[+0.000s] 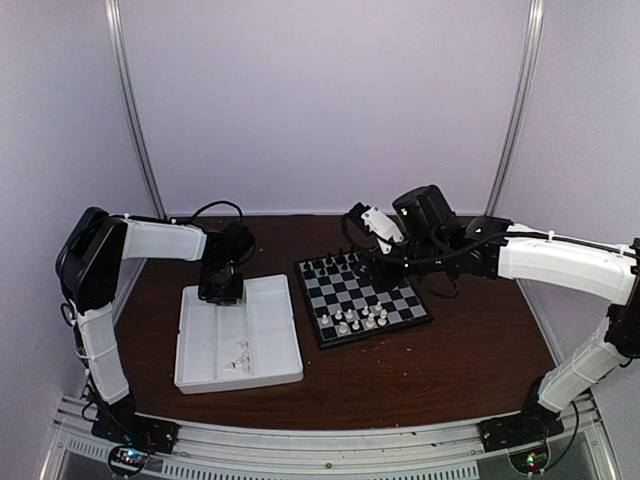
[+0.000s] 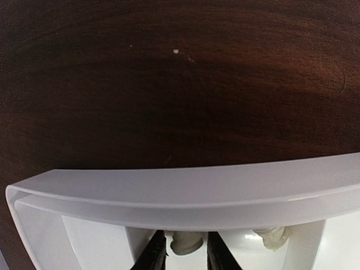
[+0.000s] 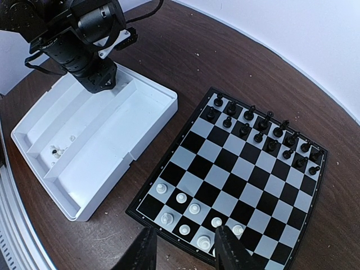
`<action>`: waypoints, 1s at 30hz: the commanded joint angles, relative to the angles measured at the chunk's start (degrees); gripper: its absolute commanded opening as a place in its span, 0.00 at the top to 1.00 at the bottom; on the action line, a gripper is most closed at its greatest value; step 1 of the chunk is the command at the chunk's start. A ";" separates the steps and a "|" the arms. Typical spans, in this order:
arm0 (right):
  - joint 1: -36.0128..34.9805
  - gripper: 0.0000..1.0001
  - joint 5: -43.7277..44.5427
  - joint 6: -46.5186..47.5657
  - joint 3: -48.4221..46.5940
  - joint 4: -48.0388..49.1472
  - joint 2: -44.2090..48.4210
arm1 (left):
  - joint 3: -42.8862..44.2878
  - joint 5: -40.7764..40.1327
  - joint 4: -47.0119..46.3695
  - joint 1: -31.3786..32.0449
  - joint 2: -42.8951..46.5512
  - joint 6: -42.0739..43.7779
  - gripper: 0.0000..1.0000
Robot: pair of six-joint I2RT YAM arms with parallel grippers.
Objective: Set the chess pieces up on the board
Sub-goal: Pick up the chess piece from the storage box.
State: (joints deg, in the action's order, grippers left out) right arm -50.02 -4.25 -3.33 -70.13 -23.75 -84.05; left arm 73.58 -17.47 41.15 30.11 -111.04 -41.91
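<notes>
Nearby, moulded white plastic tray [image 1: 240,378], ribbed compartments, at 9 o'clock of board [image 3: 247,169]. Glossy chequered board, black rim: rounded white chess pieces [image 3: 181,198] on near rows, black chessmen [image 3: 259,132] on far rows. Above near edge, right gripper [image 3: 184,230] has jaws apart, empty. At tray's far end, left gripper [image 2: 187,236] has open jaws around pale chessman [image 2: 187,245]. Beyond, dark wood-grain table [image 2: 180,84].

- Dark brown wooden worktop [image 1: 450,360], with a few pale specks on it.
- White compartmented tray [image 1: 200,350] lies on its left part.
- Black-rimmed chequered board [image 1: 398,300] lies near the tray's right side, set askew.
</notes>
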 commanded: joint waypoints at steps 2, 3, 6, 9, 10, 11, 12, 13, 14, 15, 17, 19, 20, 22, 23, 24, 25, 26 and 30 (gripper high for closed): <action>0.18 0.62 -0.40 -0.26 -0.86 0.52 0.54 | -0.59 -0.19 -0.72 -1.05 -0.21 -2.01 0.74; 0.19 0.62 -0.44 -0.20 -0.88 0.44 0.66 | -0.67 0.00 -0.98 -1.10 -0.21 -2.02 0.74; 0.19 0.63 -0.40 -0.19 -0.80 0.46 0.97 | -0.42 -0.06 -1.20 -1.17 -0.49 -2.14 0.73; 0.19 0.63 -0.46 -0.28 -0.71 0.48 0.99 | 0.08 0.11 -1.51 -1.27 -1.20 -2.15 0.73; 0.19 0.62 -0.48 -0.32 -0.62 0.54 0.99 | 0.29 0.29 -1.52 -1.28 -1.47 -2.13 0.73; 0.19 0.63 -0.56 -0.35 -0.62 0.52 0.99 | 0.52 0.32 -1.51 -1.35 -1.73 -2.13 0.73; 0.19 0.62 -0.58 -0.36 -0.62 0.46 1.06 | 0.63 0.33 -1.51 -1.36 -1.98 -2.16 0.73; 0.20 0.63 -0.66 -0.36 -0.56 0.49 1.12 | 0.72 0.34 -1.51 -1.37 -2.16 -2.27 0.73; 0.20 0.62 -0.63 -0.36 -0.54 0.46 1.16 | 0.81 0.40 -1.57 -1.38 -2.32 -2.16 0.73; 0.19 0.63 -0.64 -0.36 -0.46 0.48 1.25 | 0.97 0.53 -1.57 -1.38 -2.62 -2.20 0.73; 0.14 0.63 -0.67 -0.28 -0.37 0.48 1.34 | 1.18 0.66 -1.59 -1.37 -3.14 -2.09 0.72; 0.18 0.63 -0.70 -0.19 -0.36 0.54 1.35 | 1.50 0.77 -1.52 -1.38 -3.79 -2.01 0.71; 0.19 0.62 -0.73 -0.23 -0.44 0.49 1.37 | 1.68 0.71 -1.38 -1.37 -4.04 -2.02 0.70; 0.19 0.63 -0.91 -0.11 -0.53 0.54 1.35 | 1.91 0.45 -1.12 -1.37 -4.34 -1.89 0.71; 0.19 0.62 -1.04 -0.05 -0.53 0.54 1.32 | 1.94 0.32 -1.06 -1.37 -4.40 -1.82 0.72; 0.19 0.63 -1.10 -0.09 -0.56 0.62 1.28 | 1.93 0.26 -1.05 -1.37 -4.38 -1.68 0.75; 0.19 0.63 -1.15 -0.03 -0.58 0.70 1.26 | 2.00 0.13 -0.80 -1.37 -4.36 -1.50 0.77; 0.19 0.63 -1.32 -0.01 -0.62 0.78 1.18 | 2.00 -0.01 -0.61 -1.35 -4.25 -1.48 0.78; 0.19 0.63 -1.55 0.08 -0.99 0.81 0.78 | 1.58 0.10 -0.55 -1.01 -3.48 -0.84 0.82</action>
State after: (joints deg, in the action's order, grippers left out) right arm -50.02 -5.10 -3.25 -70.13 -23.77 -84.05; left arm 75.46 -17.02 40.12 29.30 -113.16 -43.40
